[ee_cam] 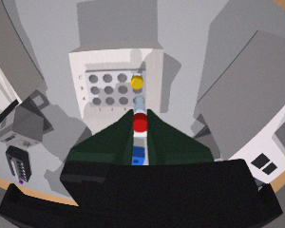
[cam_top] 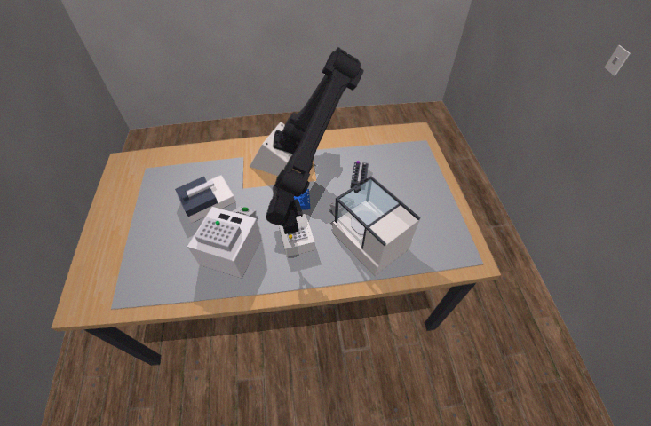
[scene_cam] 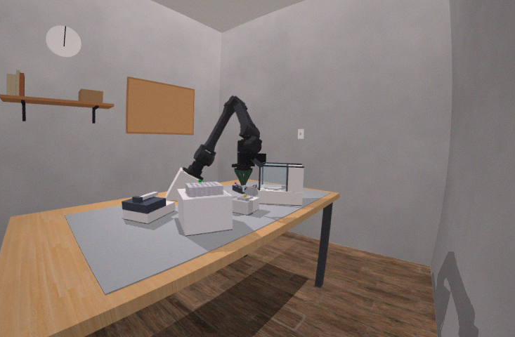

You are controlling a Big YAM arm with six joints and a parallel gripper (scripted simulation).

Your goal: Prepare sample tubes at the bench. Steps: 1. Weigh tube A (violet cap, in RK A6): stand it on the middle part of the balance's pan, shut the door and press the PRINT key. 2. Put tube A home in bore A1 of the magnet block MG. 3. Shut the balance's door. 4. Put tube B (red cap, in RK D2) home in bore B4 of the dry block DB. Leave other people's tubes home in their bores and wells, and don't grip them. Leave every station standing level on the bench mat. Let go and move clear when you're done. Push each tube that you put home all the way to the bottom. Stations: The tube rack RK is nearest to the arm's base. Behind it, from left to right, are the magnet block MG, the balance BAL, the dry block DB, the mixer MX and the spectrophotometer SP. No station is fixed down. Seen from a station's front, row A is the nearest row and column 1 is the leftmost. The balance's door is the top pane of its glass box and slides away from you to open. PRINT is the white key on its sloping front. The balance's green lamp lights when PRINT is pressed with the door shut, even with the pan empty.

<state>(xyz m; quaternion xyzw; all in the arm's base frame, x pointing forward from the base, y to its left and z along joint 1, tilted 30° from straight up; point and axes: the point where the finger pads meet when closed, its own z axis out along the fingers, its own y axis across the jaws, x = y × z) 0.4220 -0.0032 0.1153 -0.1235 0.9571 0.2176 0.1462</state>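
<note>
My gripper (ee_cam: 140, 115) (scene_cam: 243, 184) is shut on tube B, whose red cap (ee_cam: 140, 123) shows between the fingertips. The tube points down over the column-4 side of the dry block (ee_cam: 154, 97) (scene_cam: 242, 207) (cam_top: 299, 248); its lower end is near rows A and B, and I cannot tell whether it is in a bore. A yellow-capped tube (ee_cam: 137, 82) (cam_top: 289, 236) stands in C4. Tube A's violet cap (cam_top: 357, 161) (ee_cam: 21, 181) shows at one end of the magnet block (cam_top: 364, 173) (ee_cam: 12, 159). The balance (cam_top: 403, 225) (scene_cam: 282, 197) has its top pane apparently shut; its lamp is not readable.
The blue tube rack (ee_cam: 138, 153) (cam_top: 303, 201) is between the dry block and the arm's base. The mixer (cam_top: 225, 256) (scene_cam: 208, 214), holding a green-capped tube (cam_top: 218, 223), stands on the block's other side from the balance. The spectrophotometer (cam_top: 225, 188) (scene_cam: 146, 214) is beyond it.
</note>
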